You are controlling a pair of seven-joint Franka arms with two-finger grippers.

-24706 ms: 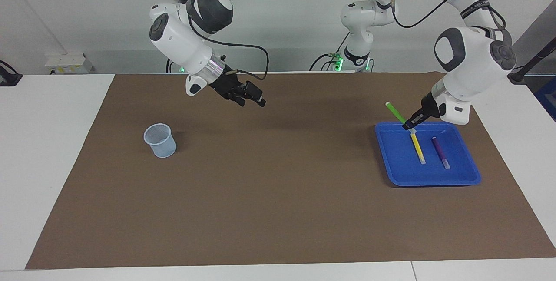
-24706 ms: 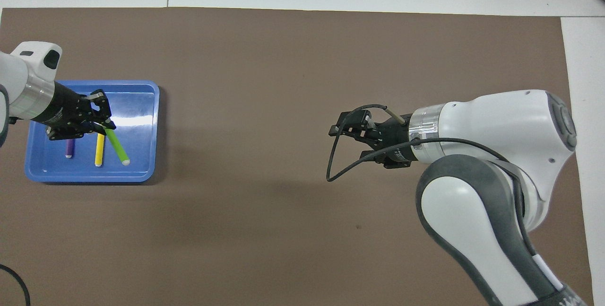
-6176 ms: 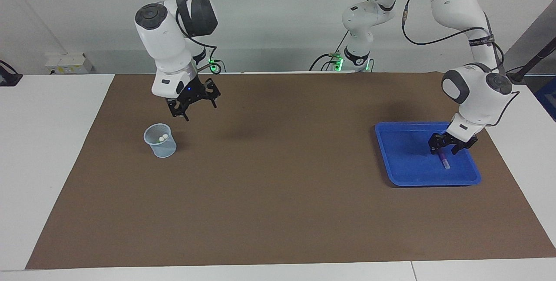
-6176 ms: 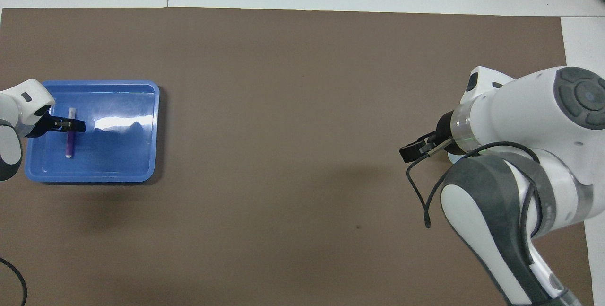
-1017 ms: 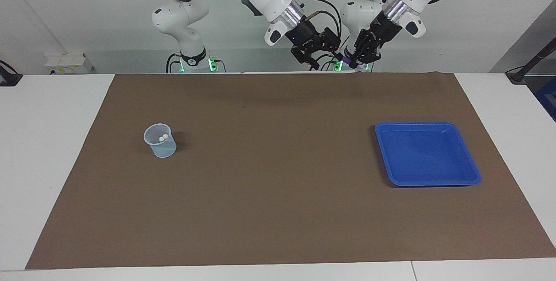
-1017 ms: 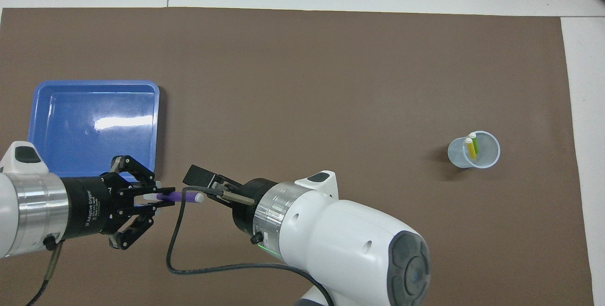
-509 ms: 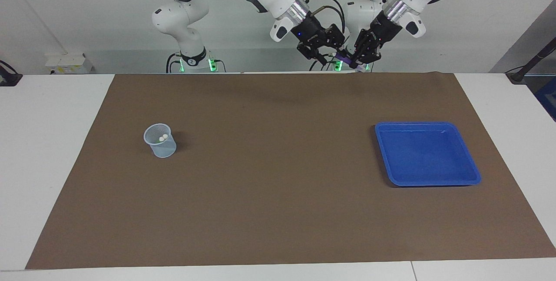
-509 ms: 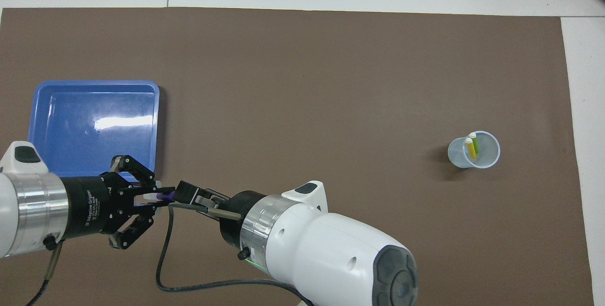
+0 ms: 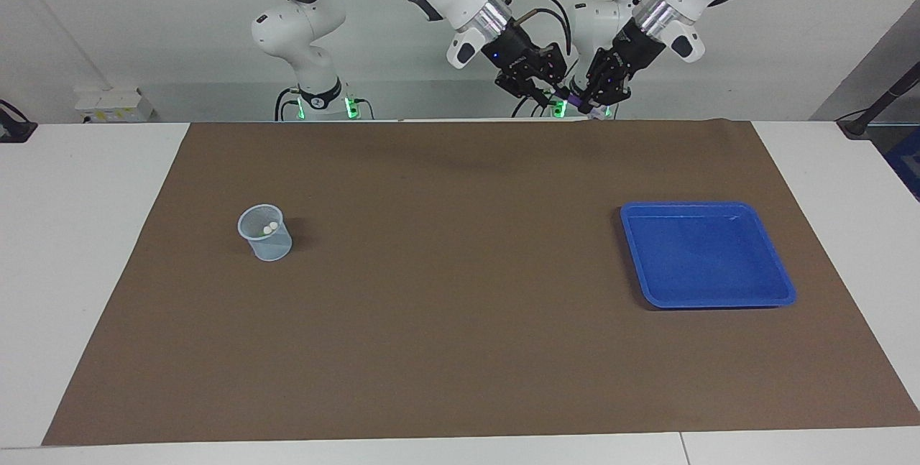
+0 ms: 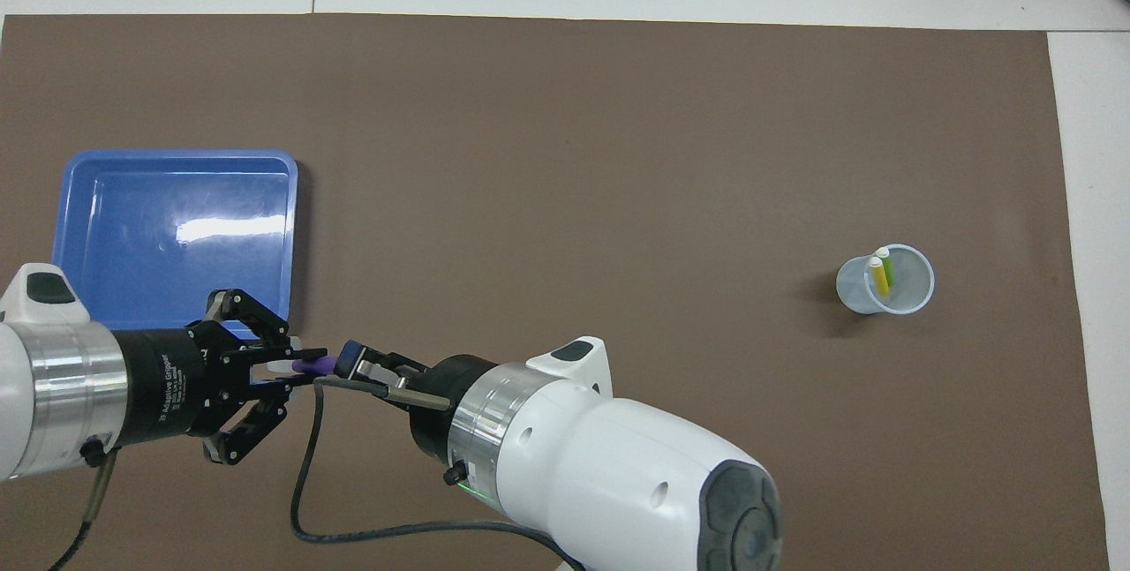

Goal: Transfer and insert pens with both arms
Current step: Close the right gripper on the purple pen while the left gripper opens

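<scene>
The purple pen [image 10: 311,365] [image 9: 568,98] hangs level in the air over the brown mat [image 10: 565,156], between the two grippers. My left gripper [image 10: 296,365] [image 9: 583,101] is shut on one end of it. My right gripper [image 10: 349,370] [image 9: 552,93] meets the pen's other end and covers its tip. The yellow pen [image 10: 877,276] and the green pen [image 10: 886,268] stand in a pale translucent cup [image 10: 885,280] [image 9: 264,233] toward the right arm's end of the table, whitish ends up.
A blue tray [image 10: 177,227] [image 9: 708,254] lies on the mat toward the left arm's end. My two white arms with green-lit bases [image 9: 316,102] stand at the robots' edge of the table. A black cable [image 10: 305,483] loops from the right wrist.
The right gripper has moved along the pen toward the left gripper and now covers the pen's whitish tip. The left gripper has lifted the pen and carried it away from the tray.
</scene>
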